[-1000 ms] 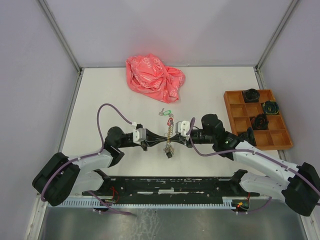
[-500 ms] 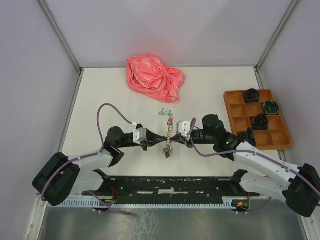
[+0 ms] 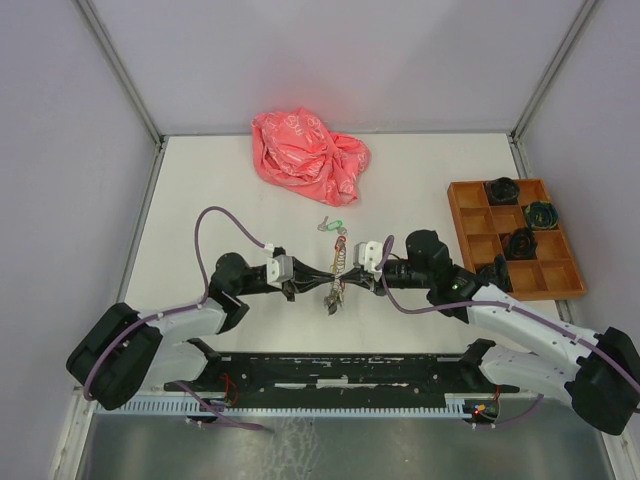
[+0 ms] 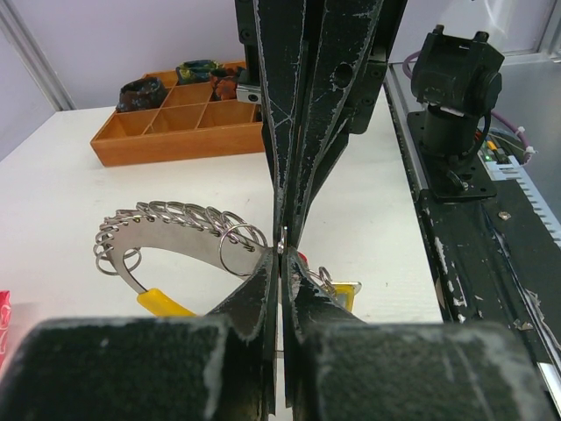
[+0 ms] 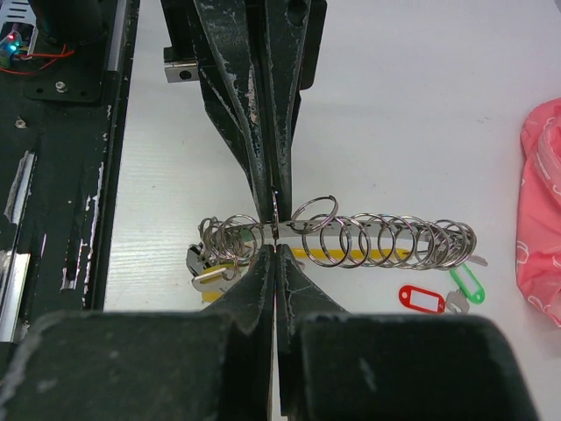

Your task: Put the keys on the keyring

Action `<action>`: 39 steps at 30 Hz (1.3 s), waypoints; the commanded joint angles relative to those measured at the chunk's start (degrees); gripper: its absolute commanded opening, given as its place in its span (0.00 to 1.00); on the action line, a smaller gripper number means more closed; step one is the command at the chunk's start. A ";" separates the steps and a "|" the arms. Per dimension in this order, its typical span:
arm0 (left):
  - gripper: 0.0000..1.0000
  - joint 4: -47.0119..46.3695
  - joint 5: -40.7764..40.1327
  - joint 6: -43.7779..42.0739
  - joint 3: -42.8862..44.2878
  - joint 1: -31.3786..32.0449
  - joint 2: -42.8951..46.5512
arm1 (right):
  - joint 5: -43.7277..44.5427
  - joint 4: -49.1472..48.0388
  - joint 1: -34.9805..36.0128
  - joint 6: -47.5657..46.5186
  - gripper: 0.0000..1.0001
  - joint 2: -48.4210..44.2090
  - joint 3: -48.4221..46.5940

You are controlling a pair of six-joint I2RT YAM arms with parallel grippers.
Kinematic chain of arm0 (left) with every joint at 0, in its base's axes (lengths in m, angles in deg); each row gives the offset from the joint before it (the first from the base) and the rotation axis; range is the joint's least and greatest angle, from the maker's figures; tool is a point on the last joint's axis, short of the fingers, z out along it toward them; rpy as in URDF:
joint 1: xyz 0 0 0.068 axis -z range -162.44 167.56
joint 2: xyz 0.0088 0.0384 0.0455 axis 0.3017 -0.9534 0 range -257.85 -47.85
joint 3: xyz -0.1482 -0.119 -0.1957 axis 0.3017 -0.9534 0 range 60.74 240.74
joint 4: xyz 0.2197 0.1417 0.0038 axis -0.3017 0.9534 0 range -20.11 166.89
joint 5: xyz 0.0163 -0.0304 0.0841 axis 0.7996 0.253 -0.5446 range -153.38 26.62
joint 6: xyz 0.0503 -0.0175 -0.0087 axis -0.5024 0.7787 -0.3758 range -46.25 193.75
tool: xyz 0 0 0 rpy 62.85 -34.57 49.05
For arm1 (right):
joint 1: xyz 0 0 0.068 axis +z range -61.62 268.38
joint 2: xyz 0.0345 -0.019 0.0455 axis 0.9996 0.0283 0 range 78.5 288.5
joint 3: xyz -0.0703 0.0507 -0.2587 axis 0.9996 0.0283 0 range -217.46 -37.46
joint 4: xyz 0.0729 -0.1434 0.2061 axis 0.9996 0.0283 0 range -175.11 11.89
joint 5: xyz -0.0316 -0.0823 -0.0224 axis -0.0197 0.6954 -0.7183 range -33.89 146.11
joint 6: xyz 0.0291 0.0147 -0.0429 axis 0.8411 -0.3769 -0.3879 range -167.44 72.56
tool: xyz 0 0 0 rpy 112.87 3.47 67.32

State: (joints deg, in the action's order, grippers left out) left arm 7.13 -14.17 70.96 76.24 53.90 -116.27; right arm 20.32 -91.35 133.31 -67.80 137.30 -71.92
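The keyring [image 3: 338,268] is mid-table, well away from every edge, with bare tabletop on both sides. The left gripper [image 3: 326,281] and right gripper [image 3: 349,279] meet tip to tip, both pinching its wire. Just beyond lie two loose keys, a red-tagged key [image 5: 422,299] and a green-tagged key [image 5: 469,285], then one pink bag [image 3: 308,143]. One tray [image 3: 468,184] sits far right.

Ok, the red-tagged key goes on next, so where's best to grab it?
Take the red tag from straight above, jaws across its short width. It lies flat on the table, apart from the keyring, and the green tag crowds one end, so a lengthwise pinch might catch it.
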 commanded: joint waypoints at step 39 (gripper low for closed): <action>0.03 -5.55 2.15 4.19 1.97 0.06 -3.56 | -4.08 -18.60 0.51 5.01 0.01 -0.26 0.48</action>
State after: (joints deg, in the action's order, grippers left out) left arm 1.97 -13.45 73.47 76.31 53.42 -118.89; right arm 19.90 -98.28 132.94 -64.59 137.32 -69.58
